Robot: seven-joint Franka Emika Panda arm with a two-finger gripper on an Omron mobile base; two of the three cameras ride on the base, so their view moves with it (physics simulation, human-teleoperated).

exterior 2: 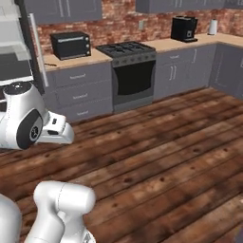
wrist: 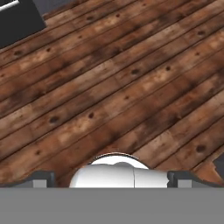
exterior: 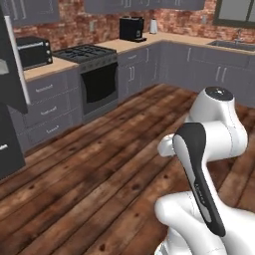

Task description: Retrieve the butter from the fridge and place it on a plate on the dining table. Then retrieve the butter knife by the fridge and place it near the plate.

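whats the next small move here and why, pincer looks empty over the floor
Probably turn the base left toward the fridge. Its dark door stands at the left edge of the left base view, with the white interior showing in the right base view. The pincer is open, holds nothing and points at bare wooden floor, so I judge nothing is within reach yet.

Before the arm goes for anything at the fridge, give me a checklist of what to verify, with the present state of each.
1. Gripper open and holding nothing: ok, the fingertips stand far apart over bare wooden floor.
2. Fridge door open: ok, the white interior shows at the right base view's left edge.
3. Butter located: cannot tell.
4. Butter knife spotted: cannot tell; a slim dark thing lies on the counter by the fridge, too small to identify.
5. Gripper facing the fridge: not ok, the hand view looks at the floor.
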